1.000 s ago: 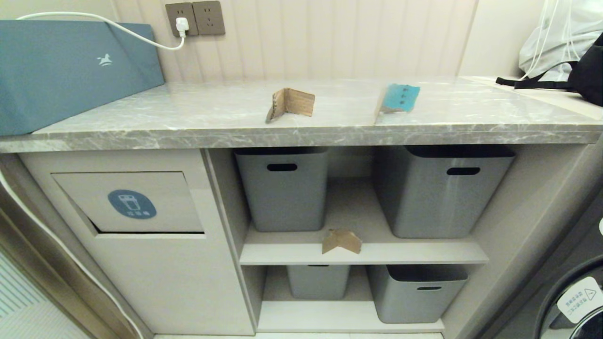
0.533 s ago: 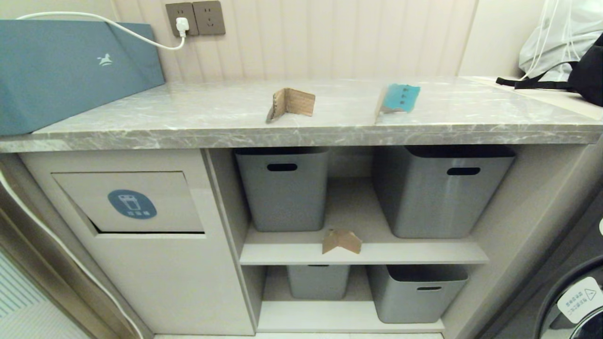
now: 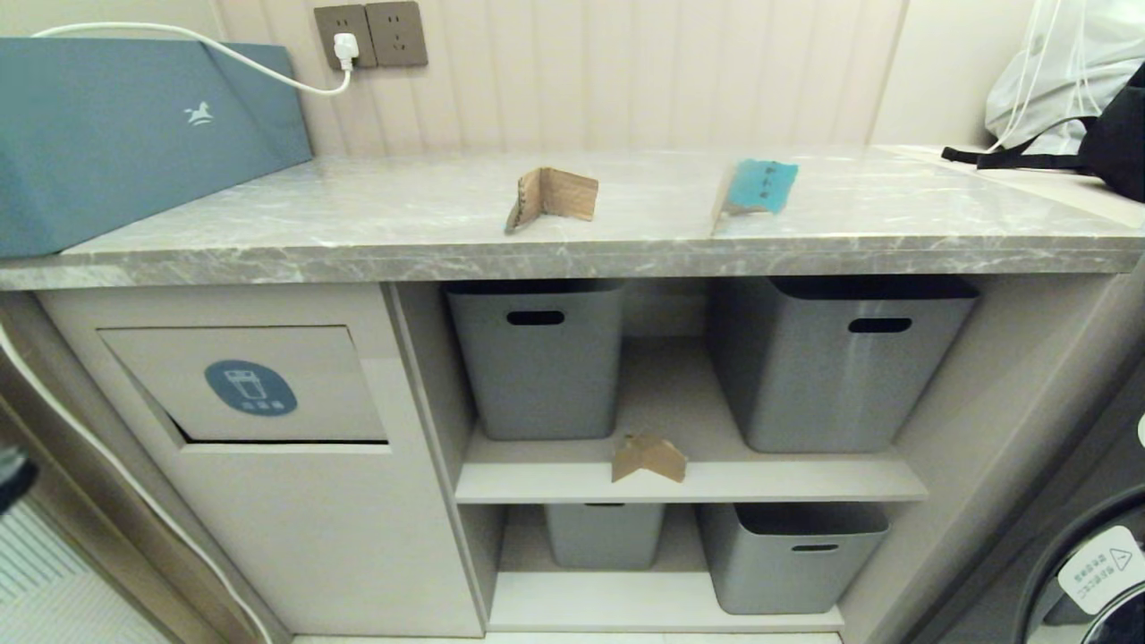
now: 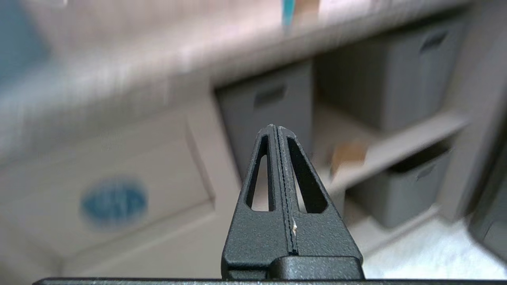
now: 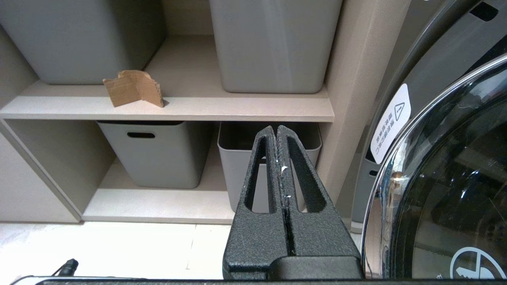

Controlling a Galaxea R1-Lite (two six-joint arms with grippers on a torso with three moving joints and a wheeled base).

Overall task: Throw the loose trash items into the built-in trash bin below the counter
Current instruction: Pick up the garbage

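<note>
left hand (image 4: 277,128): closed, empty, low out at the robot's left; in its own view it faces the cabinet, roughly between the bin flap and the open shelves.
right hand (image 5: 276,128): closed, empty, hanging low before the shelves by the washer (image 5: 447,166) (looks parked).
brown scrap (image 3: 552,197): on the bench (image 3: 358,224) near its middle, standing on edge, folded in an L, its long face running about 9 to 3 o'clock.
teal scrap (image 3: 757,188): on the bench, at 3 o'clock from the brown scrap and well apart from it, propped on edge.
shelf scrap (image 3: 649,457): on the middle shelf (image 3: 805,487) at its front lip, between the two upper baskets, folded in a V.
bin (image 3: 243,385): below the bench at its left end, at 9 o'clock from the shelf scrap; flap tilted with a dark gap along its lower edge.
key relation: from the left hand the shelf scrap lies at about 3 o'clock and nearest (the bench scraps sit higher and farther).
nearer arm: the left is on the bin's side, so I judge it suits carrying a scrap leftward to the flap; the right hand hangs below and right of the shelf scrap.
progress: no scrap binned yet, as far as can be seen.
</note>
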